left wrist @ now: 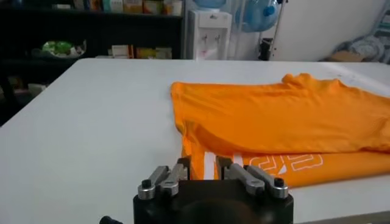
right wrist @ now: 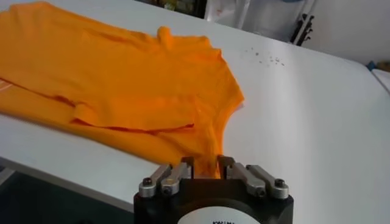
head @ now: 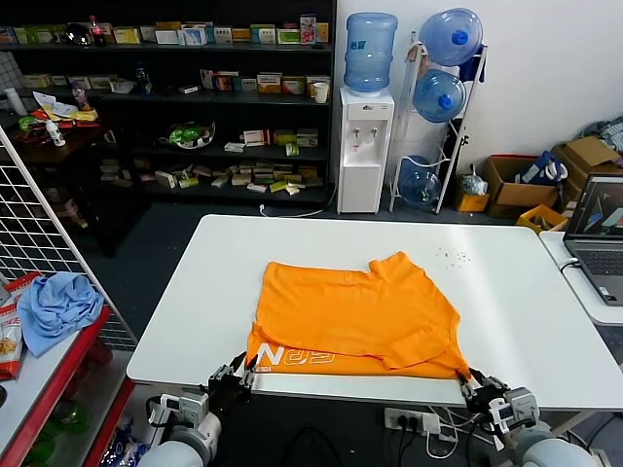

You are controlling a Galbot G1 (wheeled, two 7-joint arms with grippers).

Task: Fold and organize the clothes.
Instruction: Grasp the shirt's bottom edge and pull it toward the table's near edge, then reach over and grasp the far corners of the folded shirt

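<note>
Bright orange thin-fabric short-sleeved T-shirt (head: 355, 316) lies flat near the middle of the white rectangular table (head: 526, 311), partly folded over itself; a strip with white printed lettering (head: 297, 356) shows along its near left edge. Both arms are at the table's near edge. Left gripper (head: 240, 375) sits at the shirt's near left corner, fingers (left wrist: 183, 170) opening to let go of the orange fabric, clear in the left wrist view. Right gripper (head: 471, 383) sits at the near right corner, fingers (right wrist: 226, 165) likewise letting go of the hem, fabric bunched between them. A sleeve flap (head: 419, 345) lies folded over on the right side. Off to the left, a crumpled light blue cloth (head: 58, 306) rests on a red side shelf (head: 44, 365). Open grey laptop (head: 596, 233) stands on the neighbouring table, far right.
</note>
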